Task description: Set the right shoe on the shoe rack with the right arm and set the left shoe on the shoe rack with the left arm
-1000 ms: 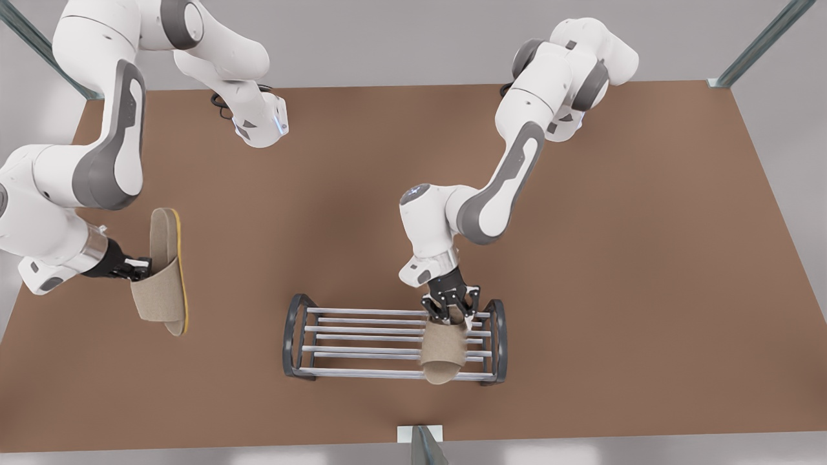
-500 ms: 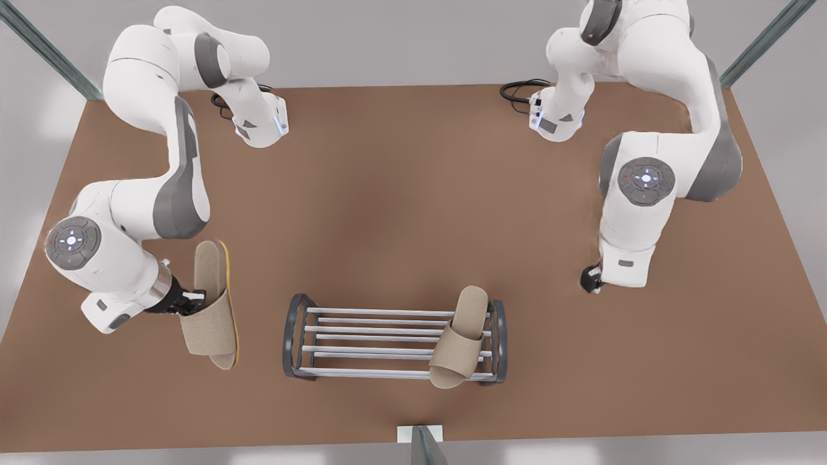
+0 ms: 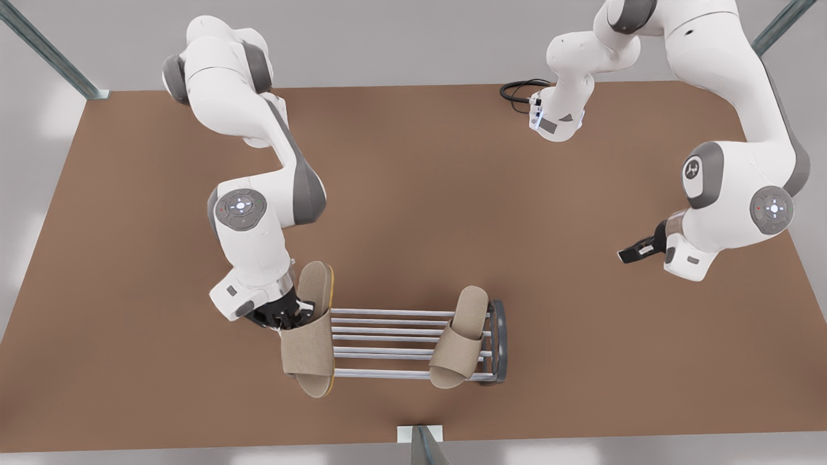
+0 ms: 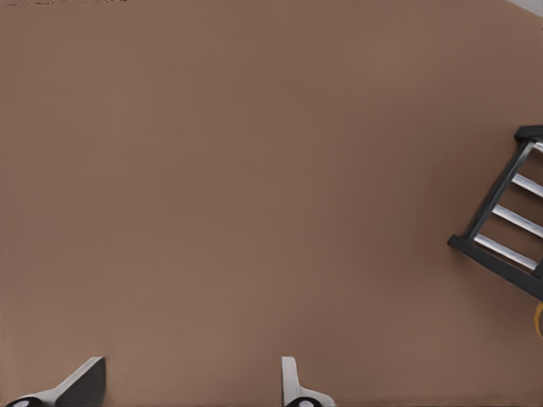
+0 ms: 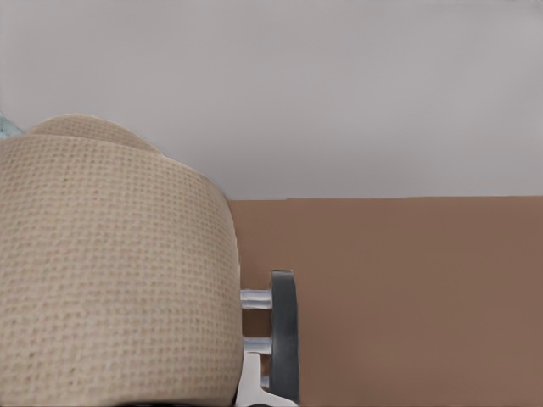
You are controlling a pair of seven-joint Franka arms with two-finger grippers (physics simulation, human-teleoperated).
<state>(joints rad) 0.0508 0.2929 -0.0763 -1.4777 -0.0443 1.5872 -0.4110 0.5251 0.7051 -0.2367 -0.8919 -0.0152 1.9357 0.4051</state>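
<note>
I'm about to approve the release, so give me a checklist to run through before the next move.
1. right gripper shut on held slipper: ok.
2. Held slipper over the shoe rack at the front view's left end: ok.
3. Held slipper resting on the rack: cannot tell.
4. other slipper lying on the rack, apart from the held one: ok.
5. left gripper open, empty, away from the rack: ok.

A brown bench (image 3: 413, 194) is seen carrying the shoe rack (image 3: 413, 345) near its front edge; a black cable (image 3: 517, 90) lies coiled at its far edge.
</note>
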